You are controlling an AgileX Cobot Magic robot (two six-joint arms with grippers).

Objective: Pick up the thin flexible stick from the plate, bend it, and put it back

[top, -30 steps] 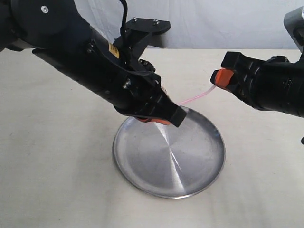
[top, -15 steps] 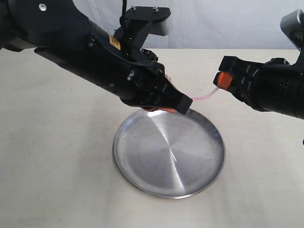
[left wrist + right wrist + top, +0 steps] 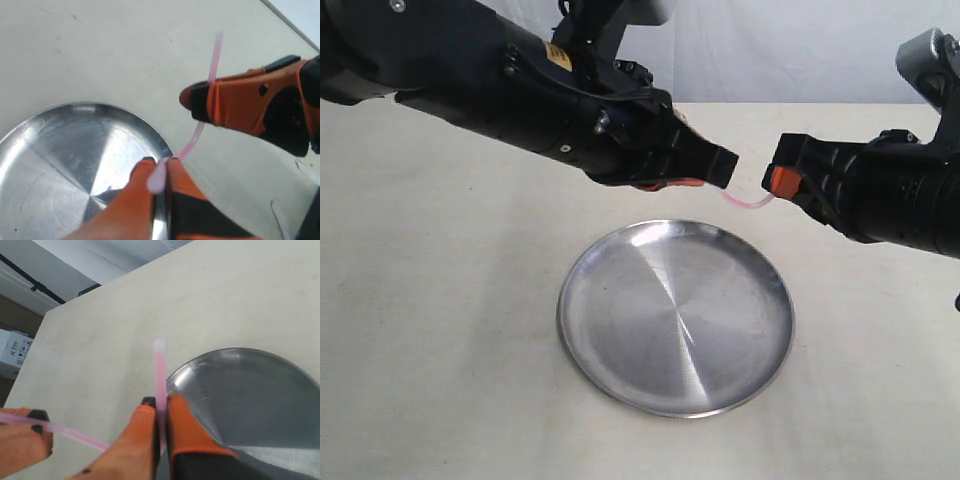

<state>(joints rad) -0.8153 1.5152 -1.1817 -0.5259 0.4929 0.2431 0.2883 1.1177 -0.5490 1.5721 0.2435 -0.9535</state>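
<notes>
Exterior view, left gripper [image 3: 718,166] and right gripper [image 3: 777,182] each clamped on the thin flexible stick [image 3: 748,202], bowed between them above the far rim of the plate [image 3: 675,320], left wrist view, orange fingers [image 3: 142,175] pinched on one end, right wrist view, jaws closed on the stick, tip poking past

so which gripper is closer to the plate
Left, it seems. The left gripper hangs over the plate at its far rim; the right gripper sits out beyond that rim. Both pinch the stick.
</notes>
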